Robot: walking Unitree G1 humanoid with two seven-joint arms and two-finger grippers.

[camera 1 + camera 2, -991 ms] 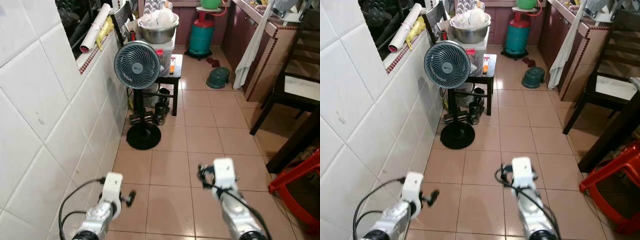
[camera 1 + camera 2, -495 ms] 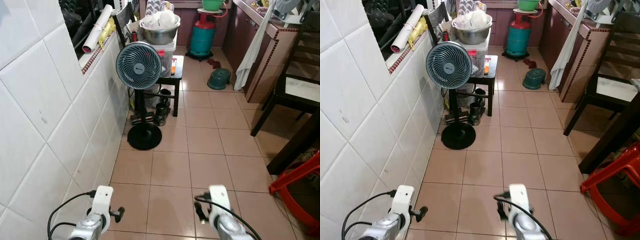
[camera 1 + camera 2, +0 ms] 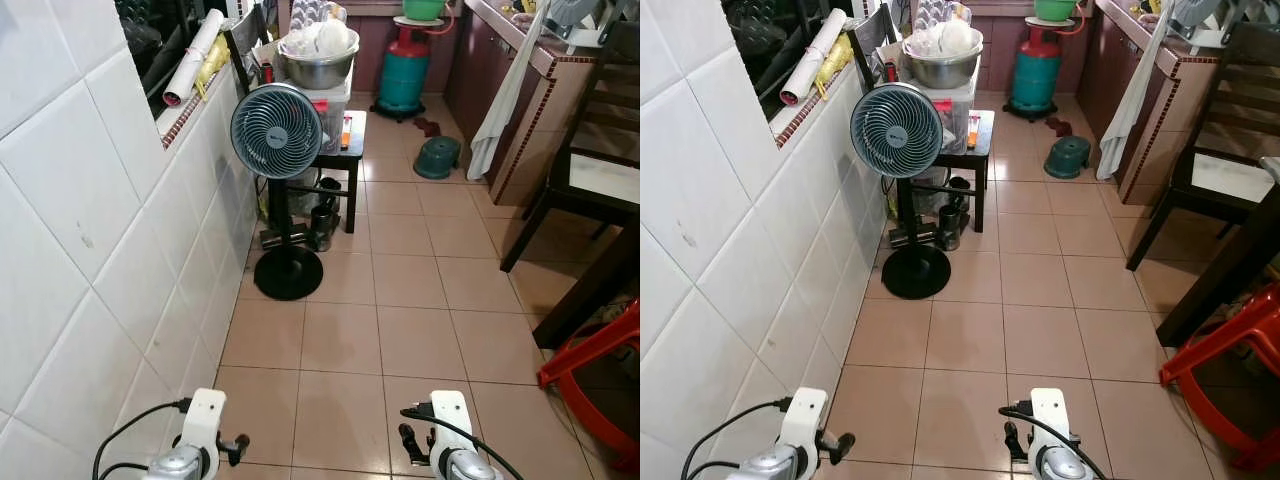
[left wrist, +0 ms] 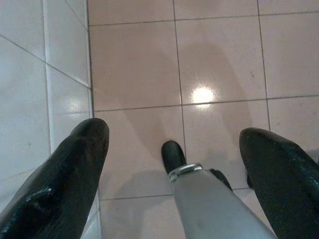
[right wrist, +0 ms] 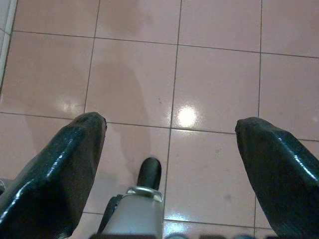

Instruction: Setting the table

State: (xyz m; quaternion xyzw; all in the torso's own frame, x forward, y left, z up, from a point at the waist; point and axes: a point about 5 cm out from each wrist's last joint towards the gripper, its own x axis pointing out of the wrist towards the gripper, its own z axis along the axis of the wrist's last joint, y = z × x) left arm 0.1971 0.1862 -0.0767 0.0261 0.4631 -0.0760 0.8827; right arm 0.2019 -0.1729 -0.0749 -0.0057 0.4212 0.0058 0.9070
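A dark dining table juts in at the right edge, with a dark wooden chair behind it. Far ahead, a steel bowl heaped with white crockery rests on a clear box on a small black side table. Both arms hang low at the bottom of the eye views, the left arm by the tiled wall, the right arm over the floor. My left gripper is open above pink floor tiles with nothing between its fingers. My right gripper is likewise open and holds nothing.
A standing fan stands on the floor by the white tiled wall. Beyond it are a teal gas cylinder and an upturned green basin. A red plastic stool sits at the right, and a cloth hangs off the counter.
Both arms have dropped a little further toward the bottom edge. The camera view has shifted slightly; the room's things stay put.
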